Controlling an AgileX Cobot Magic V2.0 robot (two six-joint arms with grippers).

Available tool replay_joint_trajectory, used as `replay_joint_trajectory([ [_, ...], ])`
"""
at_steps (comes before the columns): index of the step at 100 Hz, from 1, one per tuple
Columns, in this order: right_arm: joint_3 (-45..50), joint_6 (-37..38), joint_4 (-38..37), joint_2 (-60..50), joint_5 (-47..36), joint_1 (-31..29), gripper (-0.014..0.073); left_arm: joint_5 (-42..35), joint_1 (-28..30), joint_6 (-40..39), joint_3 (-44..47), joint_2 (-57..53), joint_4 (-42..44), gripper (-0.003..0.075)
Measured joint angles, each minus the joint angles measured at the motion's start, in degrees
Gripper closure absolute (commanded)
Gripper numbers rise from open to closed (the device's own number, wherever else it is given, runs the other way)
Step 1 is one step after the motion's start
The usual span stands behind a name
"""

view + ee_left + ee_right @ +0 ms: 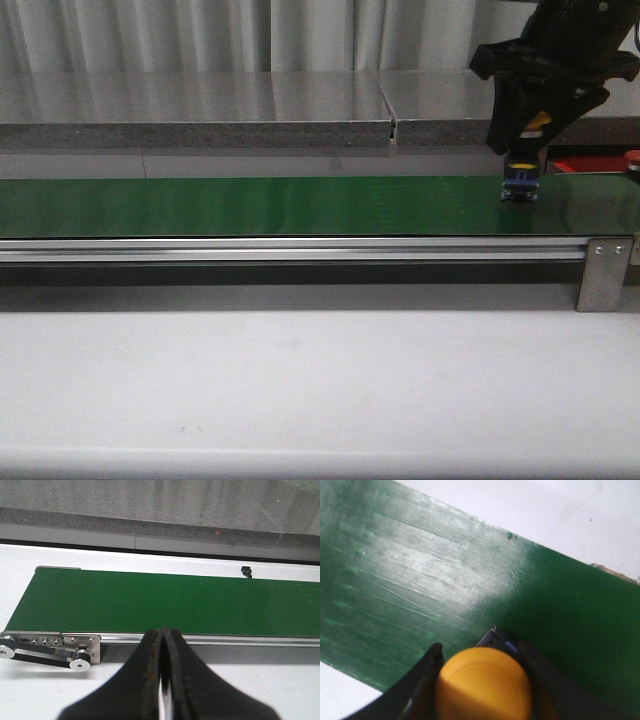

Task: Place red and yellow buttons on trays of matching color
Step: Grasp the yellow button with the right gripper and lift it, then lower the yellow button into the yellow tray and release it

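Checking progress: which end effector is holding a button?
The right end effector, gripping the round yellow-orange button over the green belt; the left end effector is shut, empty.

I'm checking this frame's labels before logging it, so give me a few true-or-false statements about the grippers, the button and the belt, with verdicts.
1. The right gripper holds a yellow button. True.
2. The left gripper is wide open. False: its fingers are pressed together, holding nothing.
3. The right gripper is over the green belt. True.
4. The yellow button lies loose on the belt's left end. False: it sits between the right gripper's fingers, near the belt's right end.
5. A red tray shows behind the belt at far right. True.
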Motion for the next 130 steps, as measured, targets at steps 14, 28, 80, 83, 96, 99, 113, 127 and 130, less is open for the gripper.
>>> replay_joint_trajectory([
  [14, 0.08, 2.12, 0.0, -4.35, 0.1, -0.24, 0.0588, 0.0, 0.0, 0.0, 0.0, 0.0, 0.0, 0.0741],
  [28, 0.08, 4.73, 0.04, -8.72, 1.19, -2.06, 0.0588, 0.0, 0.0, 0.0, 0.0, 0.0, 0.0, 0.0741],
  [80, 10.79, 10.52, -2.16, -19.95, 1.97, -20.42, 0.0588, 0.0, 0.0, 0.0, 0.0, 0.0, 0.0, 0.0741],
  [83, 11.87, 10.62, -2.27, -20.31, 1.48, -21.84, 0.0588, 0.0, 0.0, 0.0, 0.0, 0.0, 0.0, 0.0741],
  [96, 16.26, 11.29, -2.27, -20.88, -0.52, -26.94, 0.0588, 0.0, 0.0, 0.0, 0.0, 0.0, 0.0, 0.0741],
  [99, 17.54, 11.62, -2.27, -20.88, -1.43, -28.27, 0.0588, 0.0, 0.0, 0.0, 0.0, 0.0, 0.0, 0.0741],
  [113, 22.78, 12.92, -2.37, -20.88, -7.13, -32.72, 0.0588, 0.0, 0.0, 0.0, 0.0, 0.0, 0.0, 0.0741],
  [127, 27.47, 13.29, -2.37, -20.72, -12.94, -35.05, 0.0588, 0.0, 0.0, 0.0, 0.0, 0.0, 0.0, 0.0741],
  [130, 28.18, 13.29, -2.37, -20.55, -13.96, -35.17, 0.0588, 0.0, 0.0, 0.0, 0.0, 0.0, 0.0, 0.0741],
])
